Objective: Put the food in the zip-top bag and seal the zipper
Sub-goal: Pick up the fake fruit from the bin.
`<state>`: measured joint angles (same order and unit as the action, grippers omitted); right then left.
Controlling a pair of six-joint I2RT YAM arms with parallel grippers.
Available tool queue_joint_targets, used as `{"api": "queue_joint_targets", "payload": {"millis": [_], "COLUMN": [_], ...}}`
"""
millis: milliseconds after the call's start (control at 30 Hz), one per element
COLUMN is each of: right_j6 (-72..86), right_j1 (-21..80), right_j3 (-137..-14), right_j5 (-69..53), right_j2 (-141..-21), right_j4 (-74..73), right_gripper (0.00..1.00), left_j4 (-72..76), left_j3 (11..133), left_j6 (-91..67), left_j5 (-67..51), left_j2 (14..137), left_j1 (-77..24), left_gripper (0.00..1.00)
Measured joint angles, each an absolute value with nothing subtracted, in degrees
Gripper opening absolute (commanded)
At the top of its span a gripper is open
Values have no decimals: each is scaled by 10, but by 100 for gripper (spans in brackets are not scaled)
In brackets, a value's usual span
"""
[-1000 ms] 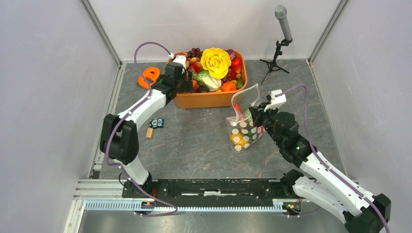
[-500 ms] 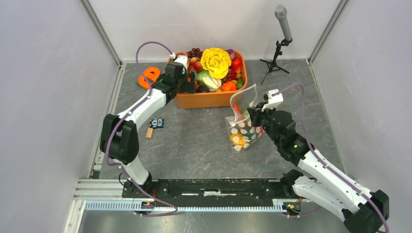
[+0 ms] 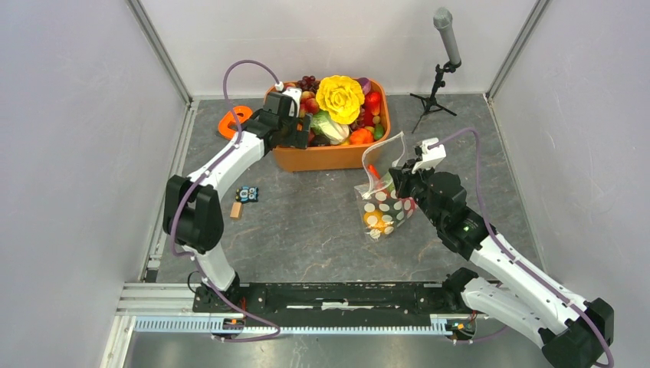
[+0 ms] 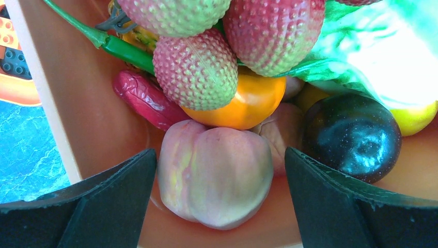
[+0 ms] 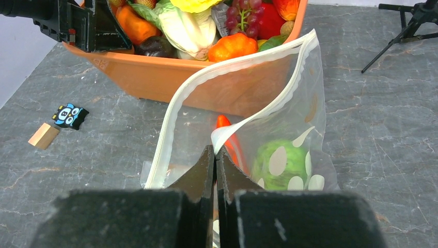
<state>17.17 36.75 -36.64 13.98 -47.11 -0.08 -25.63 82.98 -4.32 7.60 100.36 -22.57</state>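
Note:
The food fills an orange tub (image 3: 322,157) at the back. My left gripper (image 3: 296,132) reaches into the tub's left end and stands open. A pale peach (image 4: 214,175) lies between its fingers without touching them, under lychees, an orange fruit and a dark plum (image 4: 354,134). The zip-top bag (image 3: 383,203), clear with white dots, hangs upright in front of the tub with its mouth gaping. My right gripper (image 5: 214,151) is shut on the near lip of the zipper (image 5: 168,124). Inside the bag are a green piece (image 5: 281,160), a red chili (image 5: 227,134) and an orange fruit (image 3: 374,220).
A microphone on a tripod (image 3: 443,46) stands at the back right. An orange ring-shaped toy (image 3: 234,119) lies left of the tub. A small blue card (image 3: 247,193) and a wooden block (image 3: 236,209) lie on the grey mat. White walls close both sides.
My left gripper has barely moved and opened a little wider. The right arm has edged slightly left and forward with the bag.

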Motion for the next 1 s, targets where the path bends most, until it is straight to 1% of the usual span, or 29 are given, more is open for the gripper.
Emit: {"api": "queue_joint_targets", "payload": {"millis": [33, 100, 200, 233, 467, 800, 1000], "right_j6": [171, 171, 171, 171, 171, 173, 177], "right_j1": [368, 368, 368, 368, 368, 368, 368], "right_j3": [-366, -366, -366, -366, -366, -366, -366], "right_j5": [140, 140, 140, 140, 140, 140, 140], "right_j2": [-471, -471, -471, -471, -469, -469, -472], "right_j4": [-1, -1, -1, -1, -1, -1, 0], "right_gripper": [2, 2, 2, 2, 2, 2, 2], "left_j4": [-260, -265, -265, -266, -254, -199, -148], "left_j3": [834, 841, 841, 841, 824, 752, 715], "left_j6": [-42, -40, -37, -37, -35, -57, -97], "left_j5": [76, 76, 74, 73, 70, 51, 7], "left_j2": [1006, 1012, 1015, 1015, 998, 863, 800], "left_j1": [-226, -226, -225, -225, -225, -226, -226], "left_gripper": [95, 80, 63, 60, 52, 52, 52]}}
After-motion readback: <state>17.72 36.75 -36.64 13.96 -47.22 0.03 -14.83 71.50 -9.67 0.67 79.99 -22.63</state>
